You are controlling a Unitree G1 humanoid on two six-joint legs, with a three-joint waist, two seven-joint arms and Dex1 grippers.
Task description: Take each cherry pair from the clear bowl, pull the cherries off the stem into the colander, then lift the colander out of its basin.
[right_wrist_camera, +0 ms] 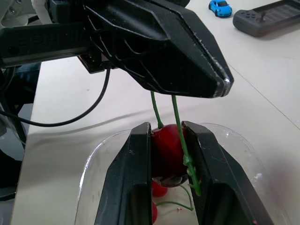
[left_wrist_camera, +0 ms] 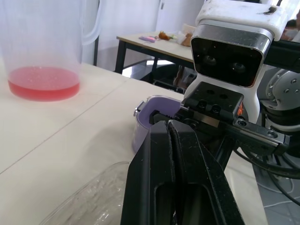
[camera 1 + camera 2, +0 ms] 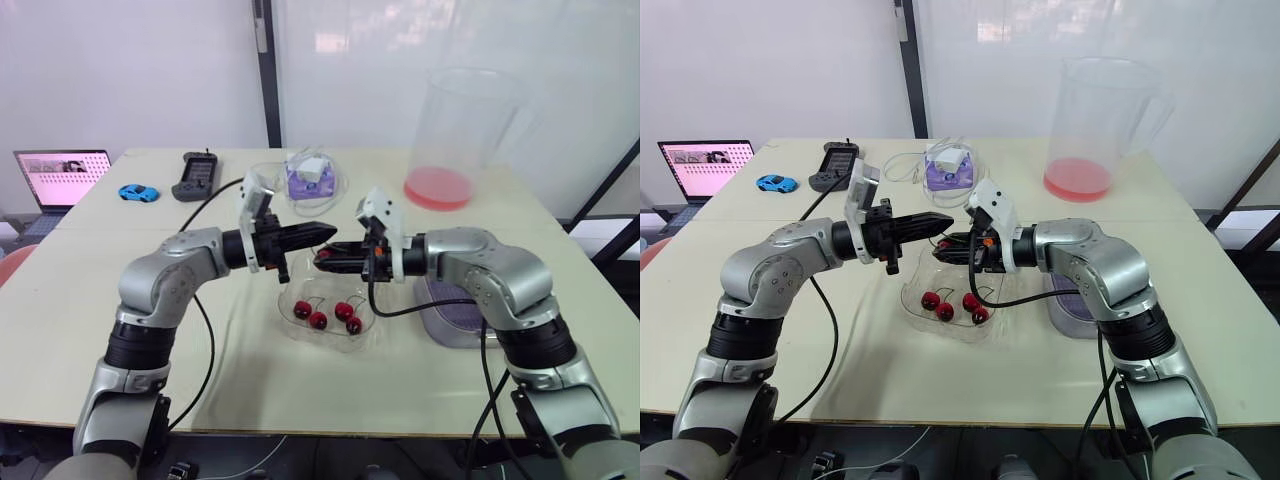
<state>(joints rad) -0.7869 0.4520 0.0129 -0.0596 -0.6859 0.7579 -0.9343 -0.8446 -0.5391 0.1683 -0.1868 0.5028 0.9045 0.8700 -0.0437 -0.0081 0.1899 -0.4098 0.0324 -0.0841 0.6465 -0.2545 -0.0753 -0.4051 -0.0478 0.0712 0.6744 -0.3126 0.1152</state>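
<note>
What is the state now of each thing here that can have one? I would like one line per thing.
left gripper, shut on the stem
right gripper, shut on a cherry, above the clear bowl
clear bowl, holds four cherries
colander, seated in its basin
pitcher, upright, a little pink liquid at the bottom
laptop, open and lit

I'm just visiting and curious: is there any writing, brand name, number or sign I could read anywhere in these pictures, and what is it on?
No text can be read anywhere in these pictures.
Laptop screen: a pink window with small marks, too blurred to read.
Handheld controller: buttons, any labels too small to read.
Pitcher: no markings visible.
</note>
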